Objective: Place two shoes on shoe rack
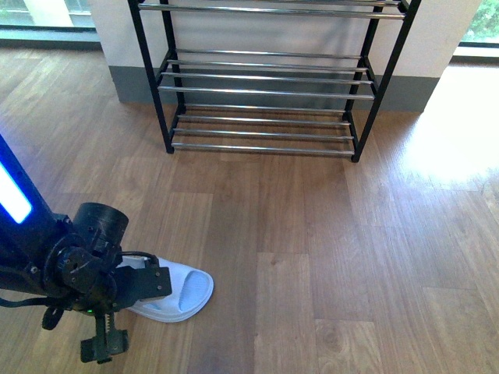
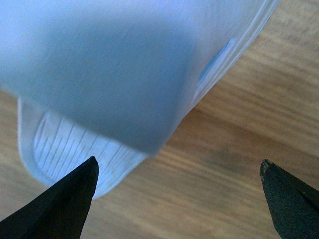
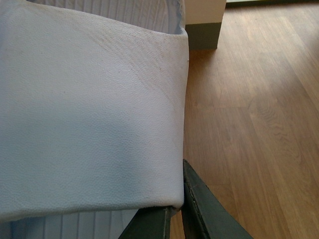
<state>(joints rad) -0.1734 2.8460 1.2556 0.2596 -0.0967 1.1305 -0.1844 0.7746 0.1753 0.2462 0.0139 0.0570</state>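
Observation:
The shoes here are white slippers. One white slipper [image 1: 178, 290] lies on the wood floor at the lower left of the front view, right beside my left arm [image 1: 82, 265]. In the left wrist view that slipper [image 2: 114, 64] fills the picture just ahead of my left gripper [image 2: 178, 162], which is open with only floor between its fingers. My right gripper [image 3: 174, 206] is shut on the strap edge of a white slipper [image 3: 84, 114]; the right arm does not show in the front view. The black shoe rack [image 1: 265, 78] with chrome bars stands against the far wall.
Wood floor [image 1: 327, 234] stretches from the slipper to the rack. A white wall with a grey skirting [image 1: 125, 84] runs behind the rack. A wall corner with grey skirting [image 3: 203, 30] shows beyond the held slipper.

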